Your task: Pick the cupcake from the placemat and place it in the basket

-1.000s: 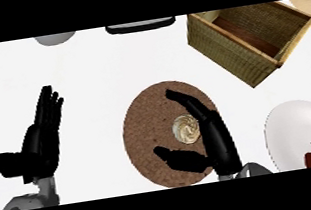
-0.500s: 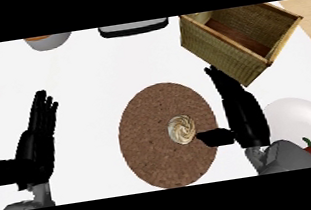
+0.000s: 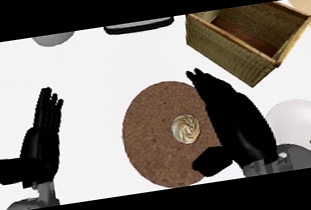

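White counter: right hand (image 3: 237, 120), fingers straight, flanks swirl-topped cupcake (image 3: 185, 127) on round brown placemat (image 3: 149, 143); next, curl around it.

Swirl-topped cupcake (image 3: 186, 128) upright on round brown placemat (image 3: 151, 128); wicker basket (image 3: 247, 38) (open, tilted) well apart.

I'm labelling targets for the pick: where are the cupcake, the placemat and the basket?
cupcake (image 3: 186, 128): head view, its swirled top.
placemat (image 3: 151, 128): head view, bare brown area left of the cupcake.
basket (image 3: 227, 52): head view, its woven near wall.
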Available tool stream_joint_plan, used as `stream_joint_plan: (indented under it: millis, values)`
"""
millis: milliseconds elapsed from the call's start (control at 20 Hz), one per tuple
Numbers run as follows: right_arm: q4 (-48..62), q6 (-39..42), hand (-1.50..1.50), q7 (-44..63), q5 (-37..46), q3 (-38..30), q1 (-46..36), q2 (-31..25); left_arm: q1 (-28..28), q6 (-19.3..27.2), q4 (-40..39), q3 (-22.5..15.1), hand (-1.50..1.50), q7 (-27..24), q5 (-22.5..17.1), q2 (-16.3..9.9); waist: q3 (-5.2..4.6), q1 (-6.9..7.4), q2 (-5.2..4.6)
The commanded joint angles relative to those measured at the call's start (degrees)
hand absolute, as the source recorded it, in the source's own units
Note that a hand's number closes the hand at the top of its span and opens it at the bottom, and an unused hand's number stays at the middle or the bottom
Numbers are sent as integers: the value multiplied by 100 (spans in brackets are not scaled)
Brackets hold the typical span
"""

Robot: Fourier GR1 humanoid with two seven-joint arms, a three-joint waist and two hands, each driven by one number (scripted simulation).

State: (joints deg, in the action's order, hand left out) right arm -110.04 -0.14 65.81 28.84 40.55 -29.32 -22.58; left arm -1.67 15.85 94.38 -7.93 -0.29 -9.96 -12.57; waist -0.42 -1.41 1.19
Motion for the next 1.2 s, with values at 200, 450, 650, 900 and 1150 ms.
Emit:
stream_joint_plan:
  millis: [200,450,650,900,1150]
  values:
    - [-189,1250,-150,1931,-58,-24,-541,491,3,70,-5,-164,0,-11,111,192,16,25,-48]
    - [299,1356,-150,1938,-18,-259,-597,602,32,-154,247,139,0,97,-96,-110,25,131,-72]
    - [-76,1204,-150,1940,441,46,2,759,66,-114,45,-19,0,-96,31,106,31,52,-77]
    - [60,1090,-150,1664,784,170,371,1026,192,-210,212,99,0,-37,12,-5,38,128,-94]
    - [502,1167,-150,1289,1130,21,387,1453,4,-57,266,-17,0,168,185,159,39,149,-109]
